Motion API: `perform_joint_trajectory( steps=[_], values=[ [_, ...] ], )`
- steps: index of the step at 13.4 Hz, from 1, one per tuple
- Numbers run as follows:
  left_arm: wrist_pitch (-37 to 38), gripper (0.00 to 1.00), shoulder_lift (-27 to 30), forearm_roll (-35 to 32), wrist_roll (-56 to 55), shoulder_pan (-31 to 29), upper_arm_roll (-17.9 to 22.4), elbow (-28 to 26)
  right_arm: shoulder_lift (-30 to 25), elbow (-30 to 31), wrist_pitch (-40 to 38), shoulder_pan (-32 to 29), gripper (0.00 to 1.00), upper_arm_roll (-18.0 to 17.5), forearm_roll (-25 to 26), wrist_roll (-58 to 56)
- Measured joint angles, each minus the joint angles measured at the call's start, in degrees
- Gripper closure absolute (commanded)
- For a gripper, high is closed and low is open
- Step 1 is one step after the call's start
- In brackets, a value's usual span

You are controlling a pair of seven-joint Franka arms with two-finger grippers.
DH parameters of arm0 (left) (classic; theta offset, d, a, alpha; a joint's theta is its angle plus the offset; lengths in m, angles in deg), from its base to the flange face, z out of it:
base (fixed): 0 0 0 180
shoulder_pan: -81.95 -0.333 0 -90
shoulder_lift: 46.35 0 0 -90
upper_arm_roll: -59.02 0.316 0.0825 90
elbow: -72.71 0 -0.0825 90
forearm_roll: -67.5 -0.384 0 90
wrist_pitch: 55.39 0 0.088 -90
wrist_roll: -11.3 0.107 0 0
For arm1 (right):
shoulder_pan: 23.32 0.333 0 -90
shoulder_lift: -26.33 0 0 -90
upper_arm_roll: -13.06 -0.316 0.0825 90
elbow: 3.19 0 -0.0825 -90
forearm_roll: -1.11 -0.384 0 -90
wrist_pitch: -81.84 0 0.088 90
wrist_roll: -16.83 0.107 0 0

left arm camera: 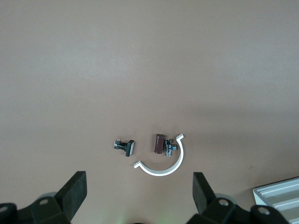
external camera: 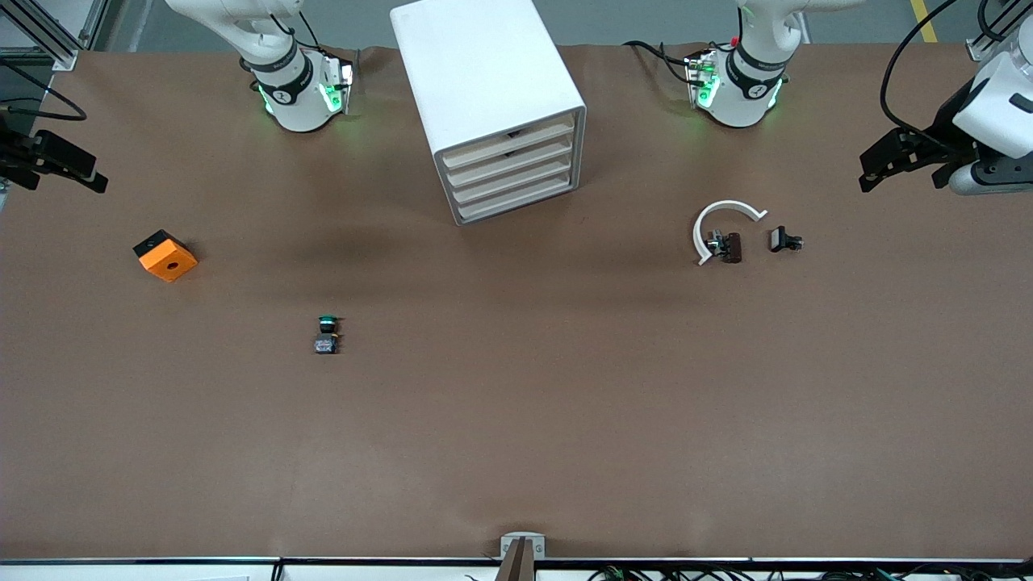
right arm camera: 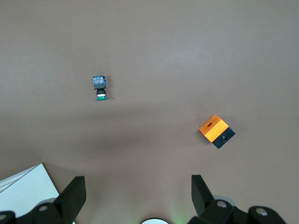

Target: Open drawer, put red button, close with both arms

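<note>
Left hand (external camera: pixel 900 161) released, fingers (left arm camera: pixel 74 193) spread wide and grasping nothing, hanging over the left arm's end of the table (external camera: pixel 516 444). Waiting there, well apart from every object.

Red button (external camera: pixel 729 247) lying on its side on the table, closest to the left hand of the two hands, yet apart from it and toward the cabinet (external camera: pixel 500 113) from where that hand hangs. Dark red cap, metal-and-grey body. Tucked in the open mouth of a white ring (external camera: pixel 721 222), a half circle lying flat, body touching or just beside the ring's end; cannot tell which. Just beside the button, on the side toward the left hand, a small black part (external camera: pixel 784 240), not touching it.

Right hand (external camera: pixel 60 165) likewise released, fingers wide apart and empty, hanging over the right arm's end of the table. Waiting too. Nearest to it, an orange box (external camera: pixel 165 256) with a round hole in its top face. Farther from that hand, and nearer the front camera than the box, a green button (external camera: pixel 327 333) lying on its side.

Cabinet white, standing between the two arm bases, four drawer fronts all flush and closed, well apart from both hands.
</note>
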Motion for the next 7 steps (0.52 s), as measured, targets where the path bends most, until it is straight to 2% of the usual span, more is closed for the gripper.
perform_joint_trajectory(
  steps=[7],
  values=[
    [-0.10,0.00,-0.69,0.00,-0.02,-0.65,0.02,1.27,0.00,0.00,-0.05,0.00,0.00,0.00,0.00,0.02]
  ],
)
